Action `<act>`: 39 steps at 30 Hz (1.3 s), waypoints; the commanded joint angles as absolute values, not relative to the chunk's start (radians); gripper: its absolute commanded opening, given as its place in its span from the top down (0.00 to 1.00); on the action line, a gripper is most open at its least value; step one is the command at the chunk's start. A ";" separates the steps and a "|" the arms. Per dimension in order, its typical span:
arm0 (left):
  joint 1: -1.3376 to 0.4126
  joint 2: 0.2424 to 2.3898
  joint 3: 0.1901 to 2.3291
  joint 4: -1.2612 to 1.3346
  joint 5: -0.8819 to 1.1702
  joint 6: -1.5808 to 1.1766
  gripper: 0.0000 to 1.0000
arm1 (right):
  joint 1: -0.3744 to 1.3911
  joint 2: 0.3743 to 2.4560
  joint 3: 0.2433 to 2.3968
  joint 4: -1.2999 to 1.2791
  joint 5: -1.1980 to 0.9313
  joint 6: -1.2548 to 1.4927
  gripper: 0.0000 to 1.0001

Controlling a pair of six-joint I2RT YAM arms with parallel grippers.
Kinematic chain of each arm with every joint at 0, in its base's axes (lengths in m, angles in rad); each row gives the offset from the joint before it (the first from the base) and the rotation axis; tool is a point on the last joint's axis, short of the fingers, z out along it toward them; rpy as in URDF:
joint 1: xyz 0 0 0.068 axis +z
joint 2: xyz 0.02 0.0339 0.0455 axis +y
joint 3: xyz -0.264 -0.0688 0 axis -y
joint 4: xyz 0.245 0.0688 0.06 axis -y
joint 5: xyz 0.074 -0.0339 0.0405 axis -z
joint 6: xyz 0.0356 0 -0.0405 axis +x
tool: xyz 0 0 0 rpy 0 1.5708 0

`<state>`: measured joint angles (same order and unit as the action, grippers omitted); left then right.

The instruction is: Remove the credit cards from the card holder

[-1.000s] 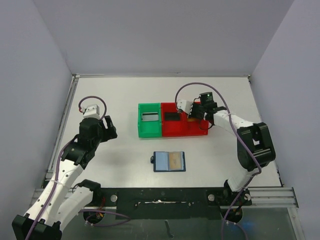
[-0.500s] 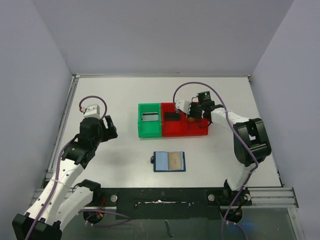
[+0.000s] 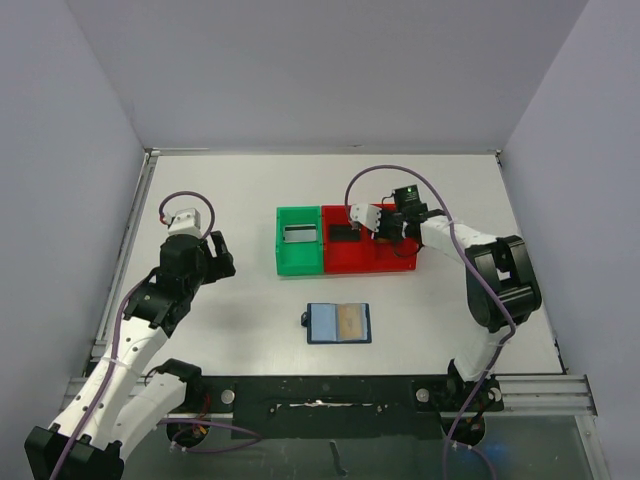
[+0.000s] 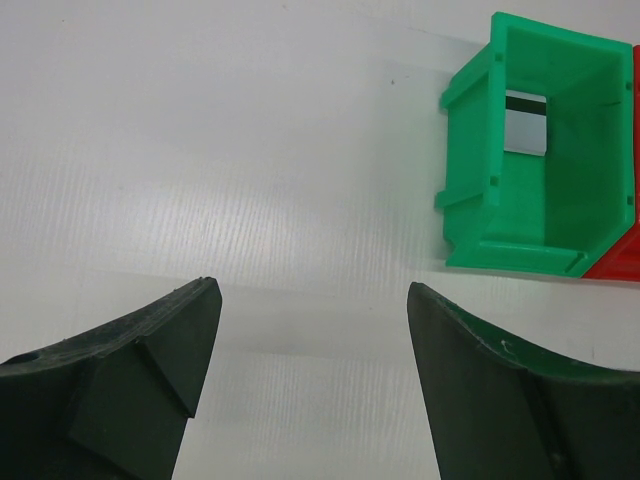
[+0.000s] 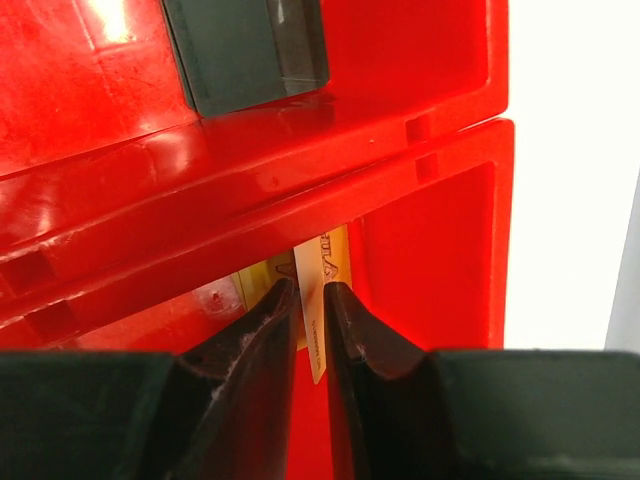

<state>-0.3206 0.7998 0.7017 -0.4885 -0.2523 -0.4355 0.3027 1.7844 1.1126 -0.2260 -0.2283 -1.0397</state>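
Red plastic fills the right wrist view. The right claw (image 5: 312, 290) is down inside the red bin (image 5: 430, 240) with a tan card (image 5: 322, 300) standing on edge between its fingers. A thin dark line shows on one side of that card, so I cannot tell whether the claw is pinching it or has let go. A dark card (image 5: 245, 50) lies flat in the neighbouring compartment of the same bin.

On the other side, the left claw (image 4: 312, 300) hangs released, jaws wide and holding nothing, over bare surface (image 4: 200, 150) near the green bin (image 4: 470, 190). A greyish card with a dark stripe (image 4: 527, 122) lies on that bin's floor.

From above, the card holder (image 3: 322, 323) lies open and flat, close to the arms' bases and well apart from both claws. One tan card (image 3: 349, 320) shows in its right-hand pocket.

By my count, two cards are in the bins and a third is at the red bin, so the task looks well underway. At least that one card in the holder is left to pull. Anything tucked deeper in the pockets is too small to make out from here.
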 commanded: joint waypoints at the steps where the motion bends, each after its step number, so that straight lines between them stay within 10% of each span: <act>1: -0.319 0.796 0.706 -0.429 -0.236 -0.419 0.25 | 0.306 1.794 1.134 -0.228 -0.235 -1.024 0.81; 13: -0.319 0.799 0.706 -0.429 -0.229 -0.416 0.25 | 0.304 1.722 1.100 -0.121 -0.240 -0.879 0.74; 26: -0.318 0.807 0.706 -0.422 -0.228 -0.410 0.25 | 0.318 1.334 0.832 0.134 -0.054 0.161 0.41; 31: -0.318 0.814 0.707 -0.420 -0.227 -0.407 0.25 | 0.298 1.372 0.919 -0.130 -0.017 0.392 0.68; 39: -0.318 0.817 0.707 -0.425 -0.227 -0.408 0.25 | 0.297 1.460 0.969 -0.250 0.073 0.532 0.72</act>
<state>-0.3206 0.8177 0.7017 -0.4744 -0.2352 -0.4282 0.2977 1.3998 0.8898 -0.1764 0.0158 0.4206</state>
